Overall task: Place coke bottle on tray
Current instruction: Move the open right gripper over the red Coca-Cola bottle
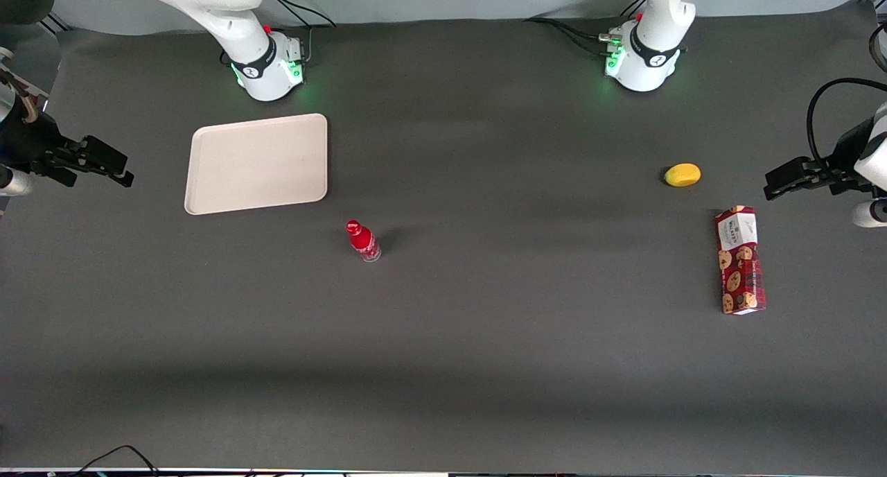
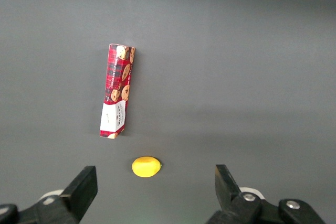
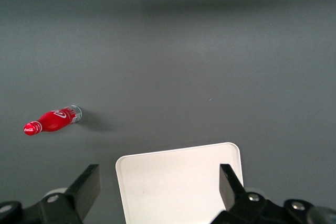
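The coke bottle [image 1: 363, 241], small and red with a red cap and a clear base, stands on the dark table, a little nearer the front camera than the tray. It also shows in the right wrist view [image 3: 52, 120]. The cream-beige tray [image 1: 256, 163] lies flat and bare in front of the working arm's base, and shows in the right wrist view [image 3: 178, 192]. My gripper [image 1: 123, 174] hangs in the air at the working arm's end of the table, beside the tray and well apart from the bottle. In the wrist view the gripper [image 3: 159, 182] is open wide and holds nothing.
A yellow lemon-like fruit [image 1: 682, 175] and a red cookie box [image 1: 740, 261] lie toward the parked arm's end of the table. Both show in the left wrist view, the fruit [image 2: 146, 167] and the box [image 2: 116, 91]. The robot bases stand at the table's back edge.
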Controlling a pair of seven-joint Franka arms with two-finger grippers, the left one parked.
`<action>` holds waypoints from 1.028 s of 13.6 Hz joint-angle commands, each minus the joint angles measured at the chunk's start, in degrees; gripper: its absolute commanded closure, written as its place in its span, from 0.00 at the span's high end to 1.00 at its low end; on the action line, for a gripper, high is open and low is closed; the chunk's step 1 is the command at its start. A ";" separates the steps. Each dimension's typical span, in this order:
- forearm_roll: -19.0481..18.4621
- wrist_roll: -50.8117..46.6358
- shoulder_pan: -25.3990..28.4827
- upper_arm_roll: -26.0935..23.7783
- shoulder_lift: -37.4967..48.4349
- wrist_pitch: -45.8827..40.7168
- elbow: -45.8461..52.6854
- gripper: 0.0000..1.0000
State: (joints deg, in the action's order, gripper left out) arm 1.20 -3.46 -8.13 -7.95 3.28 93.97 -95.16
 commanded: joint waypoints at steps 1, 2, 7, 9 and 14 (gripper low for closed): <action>-1.02 0.04 0.49 -0.48 -0.99 -0.10 1.73 1.00; -1.02 0.04 0.49 -0.57 -1.17 -0.01 1.99 1.00; -3.31 -13.90 3.39 -10.29 -9.40 2.08 6.64 1.00; -3.31 -20.76 3.74 -13.74 -13.10 6.30 6.92 1.00; -11.02 -34.30 5.23 -23.66 -25.05 15.88 7.01 1.00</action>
State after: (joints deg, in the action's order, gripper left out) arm -6.21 -31.88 -3.54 -28.08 -16.06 108.05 -91.12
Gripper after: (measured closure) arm 0.000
